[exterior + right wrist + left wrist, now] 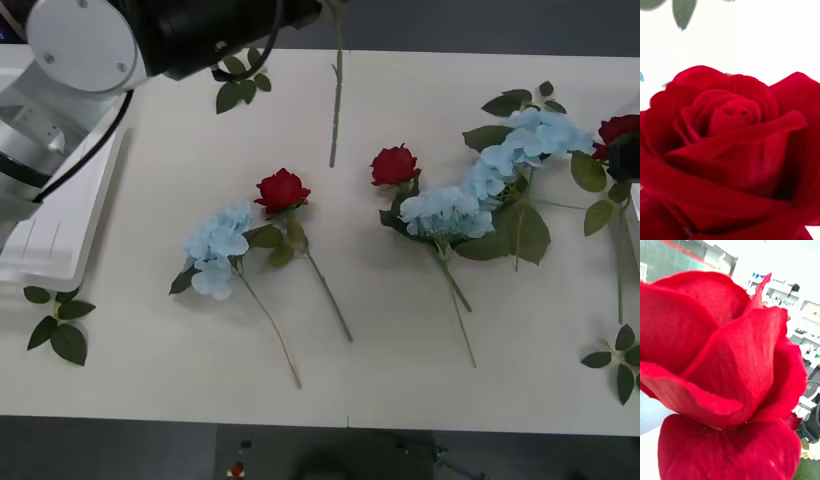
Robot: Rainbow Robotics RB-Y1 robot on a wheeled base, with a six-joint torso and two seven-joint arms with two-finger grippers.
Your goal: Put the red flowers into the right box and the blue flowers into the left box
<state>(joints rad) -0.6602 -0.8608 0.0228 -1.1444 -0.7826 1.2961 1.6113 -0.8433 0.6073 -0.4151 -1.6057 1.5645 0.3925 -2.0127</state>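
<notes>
Rose (pixel 722 363) is up close at the L wrist, stem (pixel 336 100) hanging straight down far mid-table, so I reckon it goes rightward to the R box (pixel 634 205); R gripper (pixel 627 158) over the edge rose (pixel 617 128) is nearer, and I can't tell either grip.

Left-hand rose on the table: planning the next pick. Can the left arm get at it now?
Probably not yet. That rose lies uncovered, with nothing above it, but the left arm seems to carry another rose, whose stem hangs over the table.
</notes>
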